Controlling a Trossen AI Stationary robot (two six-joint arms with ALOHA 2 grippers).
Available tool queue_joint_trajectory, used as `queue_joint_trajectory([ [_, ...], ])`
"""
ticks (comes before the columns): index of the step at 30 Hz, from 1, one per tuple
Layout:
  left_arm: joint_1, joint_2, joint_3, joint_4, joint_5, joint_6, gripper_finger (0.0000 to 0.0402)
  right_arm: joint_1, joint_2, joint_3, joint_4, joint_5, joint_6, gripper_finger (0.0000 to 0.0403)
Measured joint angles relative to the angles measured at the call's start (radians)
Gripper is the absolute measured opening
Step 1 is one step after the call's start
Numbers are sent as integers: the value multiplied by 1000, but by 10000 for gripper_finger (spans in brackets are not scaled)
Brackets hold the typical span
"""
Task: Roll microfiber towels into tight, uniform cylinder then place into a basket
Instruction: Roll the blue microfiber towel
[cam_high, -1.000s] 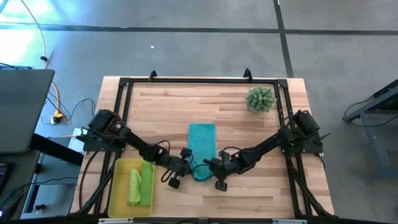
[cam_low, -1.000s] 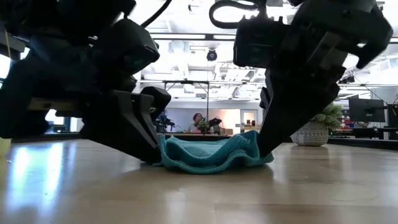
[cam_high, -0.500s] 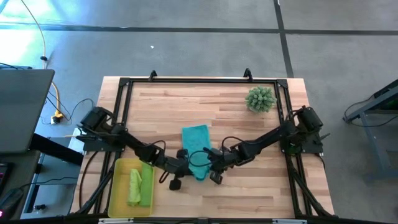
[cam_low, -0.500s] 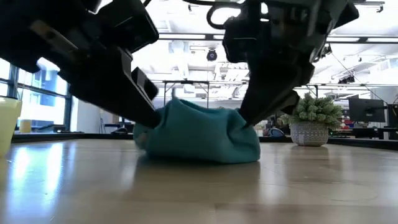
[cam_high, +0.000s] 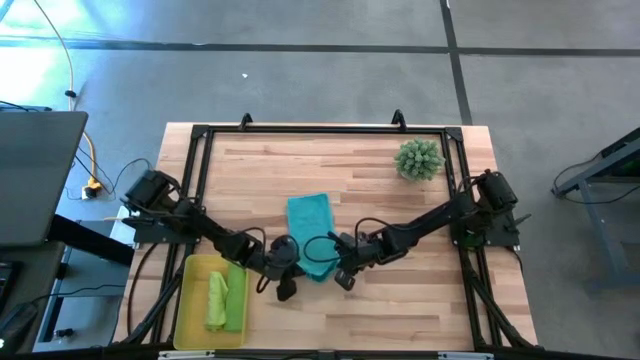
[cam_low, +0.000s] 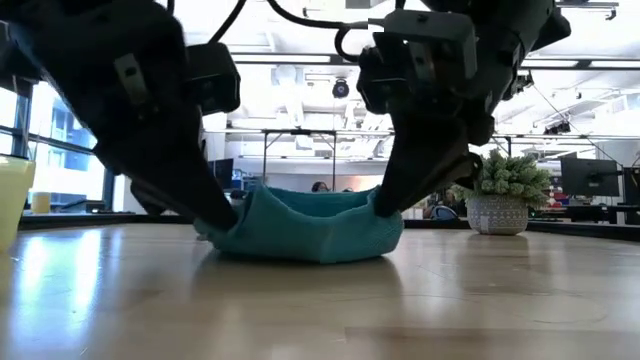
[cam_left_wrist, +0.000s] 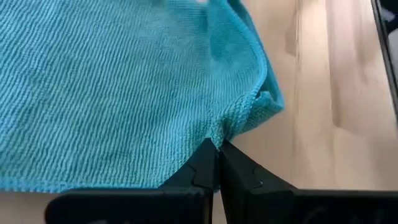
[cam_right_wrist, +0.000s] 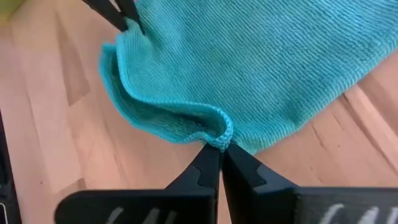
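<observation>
The teal towel (cam_high: 310, 234) lies on the wooden counter (cam_high: 400, 300) near its front middle, a ribbed microfiber cloth whose near edge is gathered and lifted slightly, so that in the low view it sags in a shallow curve between its two pinched corners. The left end effector (cam_left_wrist: 217, 144) is closed tight on the cloth's hem at one near corner, where the edge bunches into a small fold. The right end effector (cam_right_wrist: 220, 148) is likewise clamped on the other near corner, gripping a curled lip of the hem. The towel stretches between the two, both arms reaching in low from either side, and the rest of the cloth rests flat on the counter beyond the fingertips.

At the counter's front left corner, just beside the left arm, sits the yellow basket (cam_high: 189, 300), holding two lime green towels (cam_high: 226, 298) side by side. Farther back, near the rear right corner and well apart from the cloth, stands a spiky green plant (cam_high: 418, 159).
</observation>
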Motion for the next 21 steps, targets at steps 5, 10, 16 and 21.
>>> queue_joint_trajectory([
  [5, -7, -19, 0, -11, 1, -79, 3, -2, 0, 0, -9, -3, 59, 0],
  [10, -22, -34, 1, -45, 1, -122, 3, -6, 0, 0, -8, 11, 89, 0],
  [16, -34, -37, 1, -156, -9, -218, 3, -6, 0, 0, -4, 77, 89, 0],
  [21, -38, -37, 1, -159, -11, -232, 3, -6, 0, 0, -4, 152, 83, 0],
])
